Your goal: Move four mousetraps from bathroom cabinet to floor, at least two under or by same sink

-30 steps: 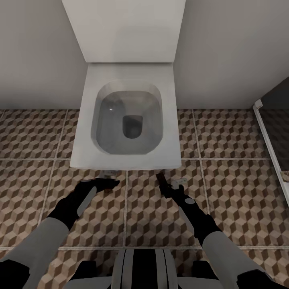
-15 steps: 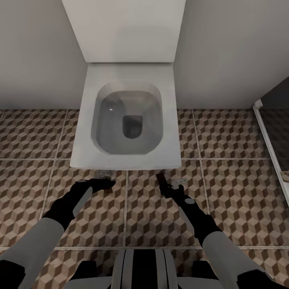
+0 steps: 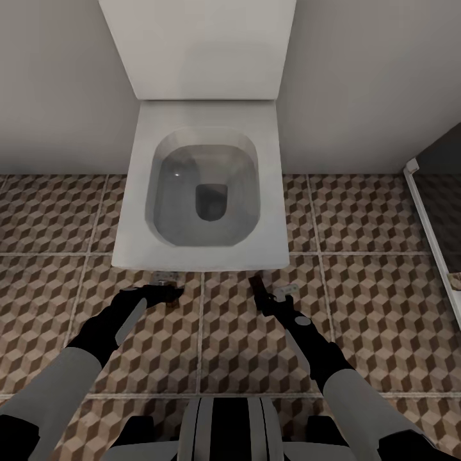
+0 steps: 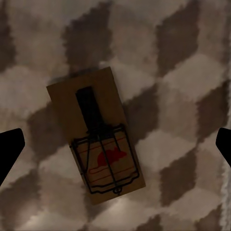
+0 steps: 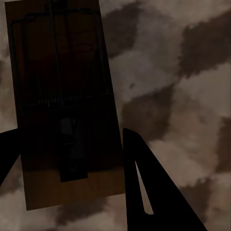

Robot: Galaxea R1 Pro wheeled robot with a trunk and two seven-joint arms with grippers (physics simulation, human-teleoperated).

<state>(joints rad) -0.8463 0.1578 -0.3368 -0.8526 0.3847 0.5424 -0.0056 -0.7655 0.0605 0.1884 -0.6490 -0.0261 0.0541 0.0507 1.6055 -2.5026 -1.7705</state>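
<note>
- Our left jaws (image 4: 115, 144) stand wide apart, a dark fingertip (image 4: 9, 149) at each edge of the left wrist view, and hold nothing.
- Between those fingertips a mousetrap (image 4: 96, 144) lies flat on the bathroom floor (image 4: 183, 72), wire and red mark facing up, touching neither finger.
- Our right jaws (image 5: 72, 159) are closed on a second mousetrap (image 5: 62, 101); one dark finger (image 5: 149, 187) presses its long edge, and the board is seen against the patterned tiles.
- From the head view, the left gripper (image 3: 163, 293) and right gripper (image 3: 262, 301) both sit low over the tiles, just in front of a white toilet (image 3: 205, 186).
- We cannot tell whether the held trap already touches the floor.
- To do this well, we judge the right arm should lower until the board rests flat, then open slowly and lift straight up, so the trap neither flips nor slides.
- This spot is beside the toilet, so at least two traps must still be placed by the sink.
</note>
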